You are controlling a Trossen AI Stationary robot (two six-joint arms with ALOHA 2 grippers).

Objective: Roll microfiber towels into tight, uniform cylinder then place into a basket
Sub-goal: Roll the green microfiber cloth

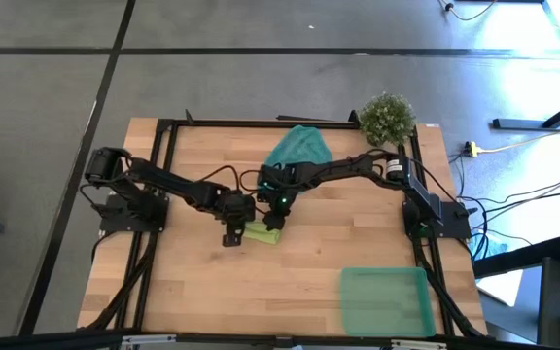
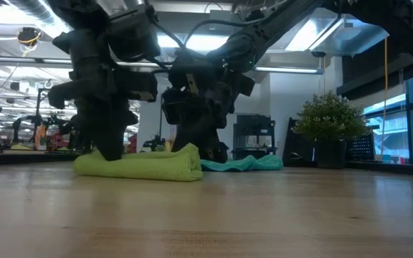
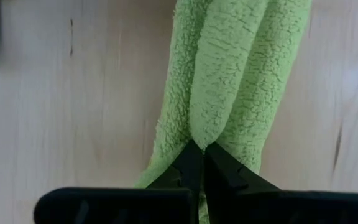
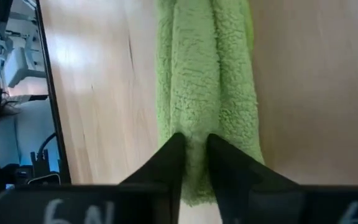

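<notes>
Jaws of the left gripper [image 3: 197, 146] pinched together at one end of the lime green towel [image 3: 229, 74], tips meeting on its middle fold; jaws of the right gripper [image 4: 194, 140] narrowly apart at the opposite end, astride a ridge of pile, looking more like a loosened hold than a firm clamp. Held end to end this way, probably, to keep both ends of the roll from springing open and to keep it level for a lift toward the basket [image 1: 385, 301]. Nearest the table's [image 1: 192, 272] front edge, on the right arm's side, that basket: shallow, translucent green, no towel in it yet, well apart from both grippers. Farther in, at mid-table, the lime green towel itself, lying flat on the wood as a long low bundle. Not quite a tight cylinder by the look of it: seen in both wrist views as two or three parallel lobes with creases between, seen from table height as a flattened loaf with a soft rounded end on the right arm's side. Fluffy looped pile, likely to relax and spread once let go — worth a firmer squeeze or another turn before any carry. Behind it, toward the far edge, the teal towel [image 1: 299, 148], unrolled, lying in a loose crumpled heap partly under the right arm. Farthest back, at the far corner on the right arm's side, a small bushy potted plant [image 1: 387, 117], clear of the work.
</notes>
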